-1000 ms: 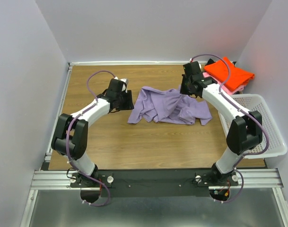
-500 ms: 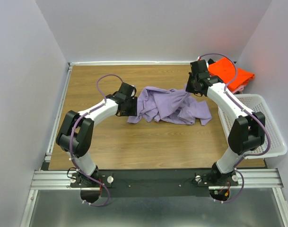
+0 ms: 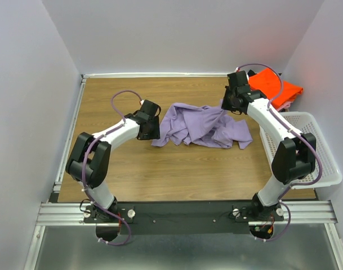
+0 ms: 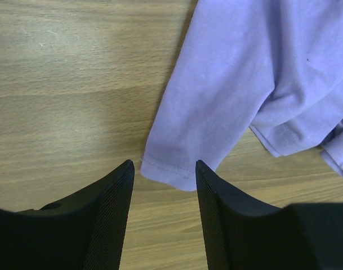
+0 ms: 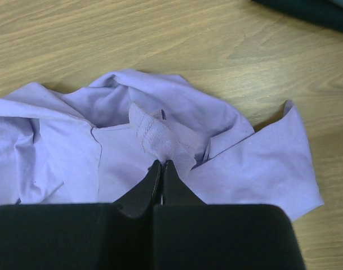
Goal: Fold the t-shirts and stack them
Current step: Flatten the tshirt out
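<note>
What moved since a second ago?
The left gripper came down to the purple shirt's sleeve hem, jaws open around it, not gripping. The right gripper, shut on the shirt, tugged it slightly back and right. The orange shirt and basket stayed put.

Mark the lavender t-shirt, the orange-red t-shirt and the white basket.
lavender t-shirt [image 3: 196,125]: top view, crumpled middle of the cloth.
orange-red t-shirt [image 3: 274,87]: top view, flat top of the folded shirt.
white basket [image 3: 317,143]: top view, bare mesh floor.
</note>
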